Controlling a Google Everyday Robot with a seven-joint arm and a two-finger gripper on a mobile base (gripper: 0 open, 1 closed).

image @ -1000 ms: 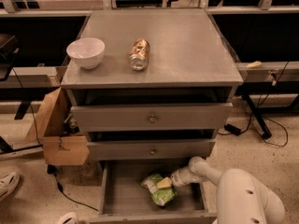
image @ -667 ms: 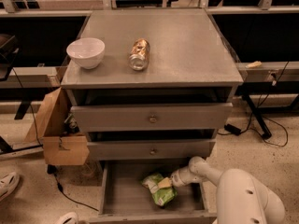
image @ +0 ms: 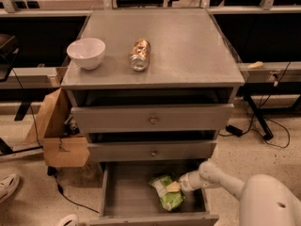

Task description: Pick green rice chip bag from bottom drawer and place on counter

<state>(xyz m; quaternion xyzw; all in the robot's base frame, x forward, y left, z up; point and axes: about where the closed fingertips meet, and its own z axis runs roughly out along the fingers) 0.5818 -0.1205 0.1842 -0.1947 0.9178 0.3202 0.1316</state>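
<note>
Cardboard box (image: 61, 147) sits on the floor at the far left, beside the cabinet. Moving right, we see a white bowl (image: 86, 52) and a metal can (image: 140, 54) lying on its side on the grey surface (image: 188, 46), near each other but apart. Lower down, the bottom drawer (image: 127, 192) stands pulled out, and the green rice chip bag (image: 168, 199) lies on its floor toward the right side. The claw (image: 174, 187) rests at the bag's upper right edge, touching it, with the white arm (image: 221, 179) reaching in from the right; the claw is clamped on the bag. We judge the bag light, soft, crinkly and slippery, its chips fragile, so a gentle pinch on the top seam or a gathered fold seems best. Compared with a second ago, the claw has closed and risen a little, and the bag has shifted slightly to the right.
</note>
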